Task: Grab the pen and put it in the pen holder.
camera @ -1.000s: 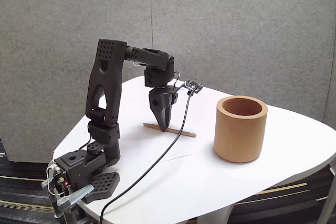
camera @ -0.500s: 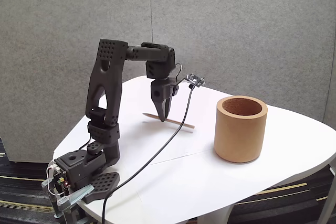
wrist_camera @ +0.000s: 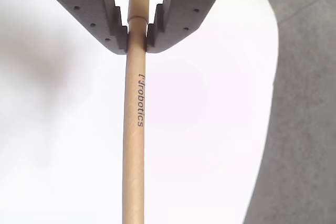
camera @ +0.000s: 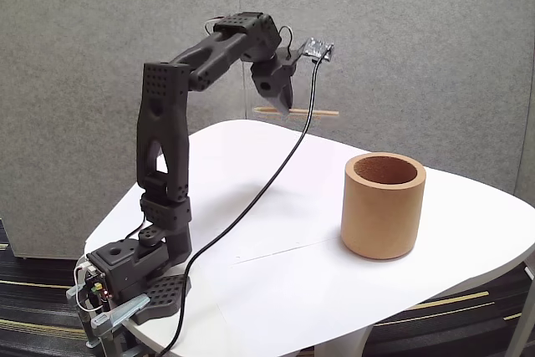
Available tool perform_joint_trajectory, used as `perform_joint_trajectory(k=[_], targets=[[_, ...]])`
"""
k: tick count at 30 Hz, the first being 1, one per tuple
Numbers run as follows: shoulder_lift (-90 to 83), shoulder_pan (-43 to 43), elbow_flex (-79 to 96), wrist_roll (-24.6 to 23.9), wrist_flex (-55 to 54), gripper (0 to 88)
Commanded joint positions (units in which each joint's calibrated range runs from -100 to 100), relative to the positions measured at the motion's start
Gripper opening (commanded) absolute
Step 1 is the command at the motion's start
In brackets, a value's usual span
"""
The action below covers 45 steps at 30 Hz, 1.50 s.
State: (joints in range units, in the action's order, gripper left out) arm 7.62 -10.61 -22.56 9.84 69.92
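Note:
The pen (camera: 322, 112) is a thin light-brown stick held level, high above the white table (camera: 276, 273). My black gripper (camera: 282, 109) is shut on it a little left of its middle. In the wrist view the pen (wrist_camera: 134, 140) runs down the picture, pinched between the two dark fingertips of the gripper (wrist_camera: 137, 38), with small print on its side. The pen holder (camera: 384, 204), a thick-walled tan cup, stands upright on the table to the right of and well below the gripper.
A black cable (camera: 251, 206) hangs from the wrist down across the table to the arm's base (camera: 134, 277) at the front left. Grey partition panels stand behind the table. The table's curved edge (wrist_camera: 262, 145) shows in the wrist view.
The arm has lifted the pen off the table, from just above the surface to high in front of the wall. The cup has not moved.

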Motion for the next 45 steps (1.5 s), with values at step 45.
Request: perform_joint_trajectory(k=[45], targets=[[-29.0, 31.0, 35.8, 37.2, -43.8, 0.5]])
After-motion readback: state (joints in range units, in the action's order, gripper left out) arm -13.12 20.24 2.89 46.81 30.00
